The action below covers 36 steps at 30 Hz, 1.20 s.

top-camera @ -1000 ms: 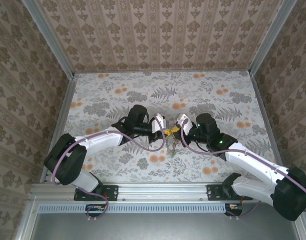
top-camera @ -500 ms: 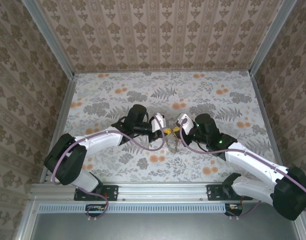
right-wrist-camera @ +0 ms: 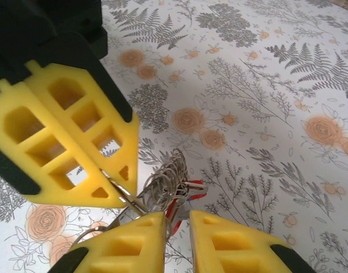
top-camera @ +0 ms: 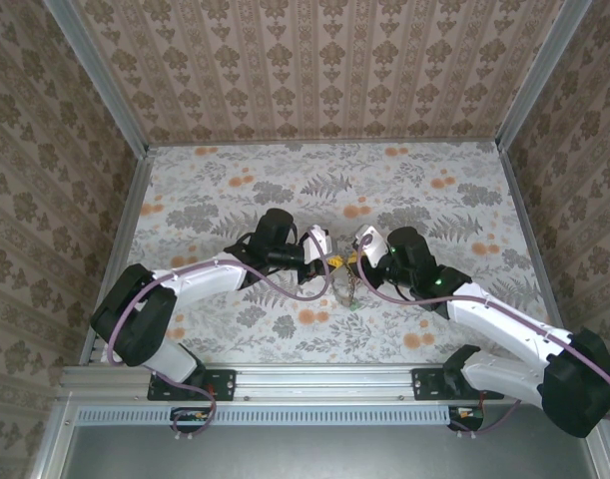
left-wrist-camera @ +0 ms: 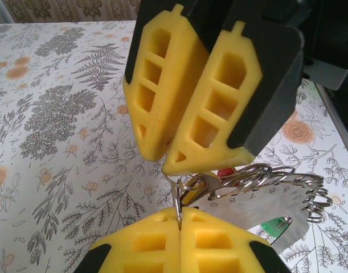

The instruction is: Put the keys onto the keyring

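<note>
The keyring (left-wrist-camera: pixel 179 200) is a thin wire hoop, and my left gripper (left-wrist-camera: pixel 180 211) is shut on its edge above the table. A bunch of silvery rings (left-wrist-camera: pixel 287 185) hangs from the hoop with a numbered metal tag (left-wrist-camera: pixel 259 207) and the keys, showing a green head (left-wrist-camera: pixel 276 226) and a red head (left-wrist-camera: pixel 225 172). My right gripper (right-wrist-camera: pixel 176 219) faces the left gripper (right-wrist-camera: pixel 123 190) tip to tip, open by a narrow gap. Red key heads (right-wrist-camera: pixel 188 196) and the rings (right-wrist-camera: pixel 165 176) sit just beyond its fingertips. From above, both grippers (top-camera: pixel 327 261) (top-camera: pixel 352 261) meet over the keys (top-camera: pixel 348 282).
The floral tablecloth (top-camera: pixel 434 200) covers the table inside patterned walls (top-camera: pixel 314 70). A metal rail (top-camera: pixel 324 381) runs along the near edge. Both arms reach in toward the table's middle.
My right gripper's jaws have parted a little. Both arms stay almost where they were, and the left gripper keeps its pinch on the hoop.
</note>
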Each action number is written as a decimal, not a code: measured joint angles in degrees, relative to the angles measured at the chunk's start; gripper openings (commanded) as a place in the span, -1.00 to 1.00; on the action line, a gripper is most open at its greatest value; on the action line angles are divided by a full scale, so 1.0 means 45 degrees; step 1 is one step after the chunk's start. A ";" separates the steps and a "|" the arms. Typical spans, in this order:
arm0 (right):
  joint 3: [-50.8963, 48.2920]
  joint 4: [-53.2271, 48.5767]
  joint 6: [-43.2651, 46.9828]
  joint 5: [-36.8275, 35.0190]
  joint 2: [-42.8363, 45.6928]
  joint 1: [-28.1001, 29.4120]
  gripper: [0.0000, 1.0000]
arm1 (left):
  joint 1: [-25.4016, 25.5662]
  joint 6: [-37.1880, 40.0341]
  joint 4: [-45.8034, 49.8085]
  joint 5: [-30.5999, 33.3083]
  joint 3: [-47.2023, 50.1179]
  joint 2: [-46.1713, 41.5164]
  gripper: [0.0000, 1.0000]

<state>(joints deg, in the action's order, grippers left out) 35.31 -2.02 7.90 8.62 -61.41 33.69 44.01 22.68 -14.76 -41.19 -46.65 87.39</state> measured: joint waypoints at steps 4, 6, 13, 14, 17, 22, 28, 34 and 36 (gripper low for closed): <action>0.0000 -0.0151 0.0000 -0.0262 0.0194 -0.0126 -0.38 | 0.0063 -0.0005 -0.0034 -0.0175 0.0000 0.0000 -1.00; 0.0000 -0.0253 0.0000 -0.0355 0.0486 -0.0175 -0.31 | 0.0058 -0.0005 -0.0058 -0.0253 0.0000 0.0000 -1.00; -0.0024 -0.0476 0.0350 -0.0432 0.1506 -0.0359 -0.25 | 0.0058 -0.0005 -0.0389 -0.0583 0.0034 0.0000 -1.00; -0.0039 -0.0559 0.0529 -0.0335 0.1627 -0.0374 -0.26 | 0.0058 0.0000 -0.0408 -0.0656 0.0034 0.0000 -1.00; -0.0097 -0.0777 0.1258 0.0321 0.1923 -0.0427 -0.32 | 0.0058 0.0010 -0.0413 -0.0899 0.0039 0.0000 -1.00; -0.0097 -0.1035 0.2696 0.1681 0.1948 -0.0520 -0.39 | 0.0058 0.0029 -0.0321 -0.1151 0.0034 0.0000 -1.00; 0.0228 -0.1651 0.4056 0.3016 0.1224 -0.0899 -0.42 | 0.0058 0.0136 -0.0204 -0.1248 0.0034 0.0000 -1.00; 0.0583 -0.1885 0.4643 0.3978 0.0641 -0.1195 -0.49 | 0.0058 0.0214 -0.0146 -0.1282 0.0039 0.0000 -1.00; 0.0597 -0.1894 0.4707 0.4206 0.0491 -0.1200 -0.50 | 0.0058 0.0214 -0.0141 -0.1287 0.0034 0.0000 -1.00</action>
<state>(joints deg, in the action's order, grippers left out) 38.00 -10.55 29.08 27.55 -59.20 28.29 44.27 23.64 -15.40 -46.98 -46.50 87.39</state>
